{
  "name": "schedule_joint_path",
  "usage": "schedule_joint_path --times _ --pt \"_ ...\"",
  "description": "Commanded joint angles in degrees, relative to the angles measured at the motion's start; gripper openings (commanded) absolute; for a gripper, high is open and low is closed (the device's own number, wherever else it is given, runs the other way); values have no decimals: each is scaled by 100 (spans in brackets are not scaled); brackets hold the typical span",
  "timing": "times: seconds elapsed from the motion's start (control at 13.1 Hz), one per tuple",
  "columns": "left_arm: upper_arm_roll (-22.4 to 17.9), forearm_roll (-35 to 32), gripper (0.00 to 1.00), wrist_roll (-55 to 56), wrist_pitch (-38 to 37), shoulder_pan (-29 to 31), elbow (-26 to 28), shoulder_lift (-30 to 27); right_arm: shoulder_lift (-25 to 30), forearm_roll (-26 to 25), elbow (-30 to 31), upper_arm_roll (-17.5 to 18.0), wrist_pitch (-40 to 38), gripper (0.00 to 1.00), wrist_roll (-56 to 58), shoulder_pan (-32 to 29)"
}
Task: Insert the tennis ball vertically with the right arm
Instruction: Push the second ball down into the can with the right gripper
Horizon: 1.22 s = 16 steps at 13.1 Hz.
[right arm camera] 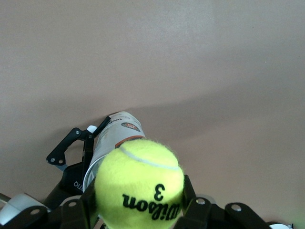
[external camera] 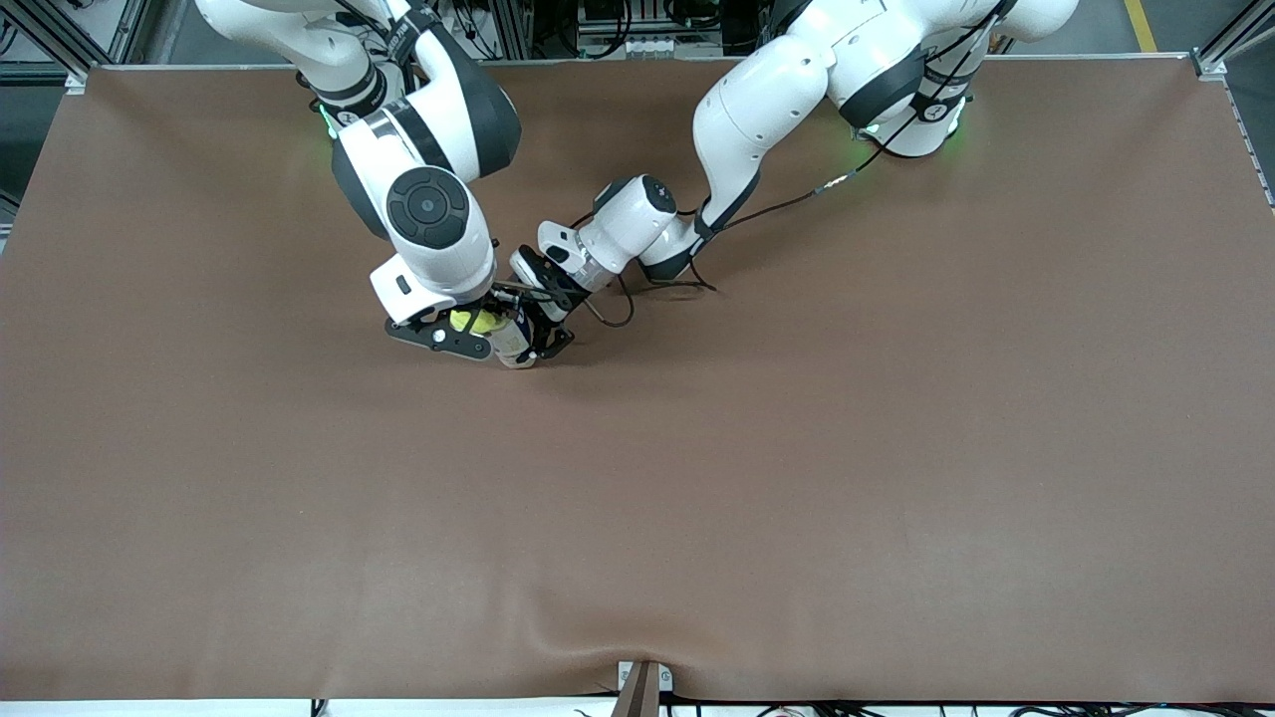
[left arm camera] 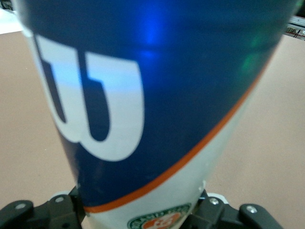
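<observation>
Right gripper (external camera: 468,324) pointing down, fingers clamping a tennis ball (right arm camera: 139,183); left gripper (external camera: 533,339) reaching in low, gripping a ball can (left arm camera: 152,95).

Can (left arm camera: 157,95): overflowing the left wrist view's edges, blurring.
Tennis ball (external camera: 476,321): held partly hidden in the right gripper (external camera: 468,329).

The front camera is looking down from high across the brown table (external camera: 797,478), facing both arm bases and taking in the whole tabletop from well back. The left wrist camera is sitting very close to the blue-and-white Wilson ball can (left arm camera: 157,95), which is filling its frame. The right wrist camera is peering closely over the yellow Wilson tennis ball (right arm camera: 139,183) toward that same can (right arm camera: 112,136), with the table filling the rest.
</observation>
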<state>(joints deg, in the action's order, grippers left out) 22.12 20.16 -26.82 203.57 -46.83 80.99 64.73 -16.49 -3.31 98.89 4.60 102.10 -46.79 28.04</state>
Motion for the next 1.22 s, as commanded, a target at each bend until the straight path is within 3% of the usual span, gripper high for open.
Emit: schedule_joint_path --times 0.0,1.15 --pt "-24 128 83 19 7 -55 119 -49 31 -56 16 33 -15 0 -23 0" --pt "-24 128 83 19 7 -63 119 -40 110 217 -19 42 -217 0 4 70"
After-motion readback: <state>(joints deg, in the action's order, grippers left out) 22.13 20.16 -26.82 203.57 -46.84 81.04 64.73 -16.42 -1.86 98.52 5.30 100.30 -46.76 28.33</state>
